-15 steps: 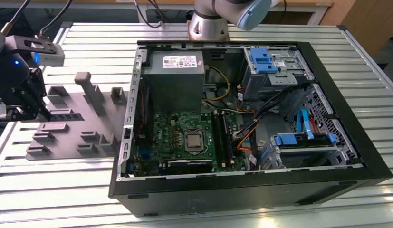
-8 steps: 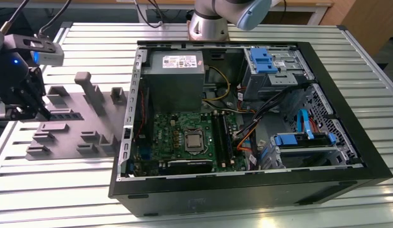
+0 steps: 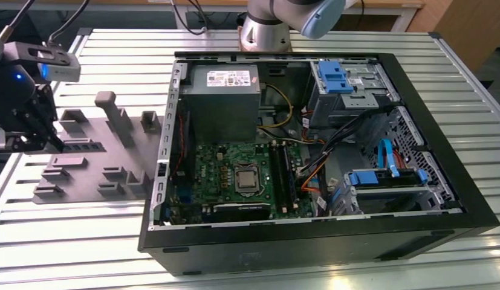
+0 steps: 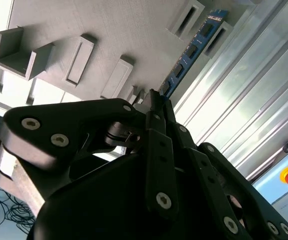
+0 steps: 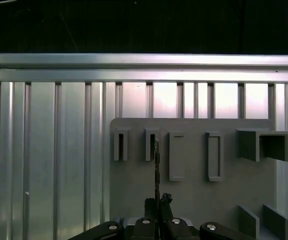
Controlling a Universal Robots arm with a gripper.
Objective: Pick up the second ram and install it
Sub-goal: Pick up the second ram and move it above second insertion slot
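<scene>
Gripper (image 3: 32,142) is positioned at the exterior view's far left, over the grey fixture (image 3: 97,162). Jaws are pinched almost shut on the second ram (image 4: 194,45), clamped across its flat faces, likely so the board is kept edge-on and straight for a socket. It is lined up with a fixture slot (image 5: 151,145). It is lifted clear. PC case (image 3: 298,244) is set well apart, towards the exterior view's right
</scene>
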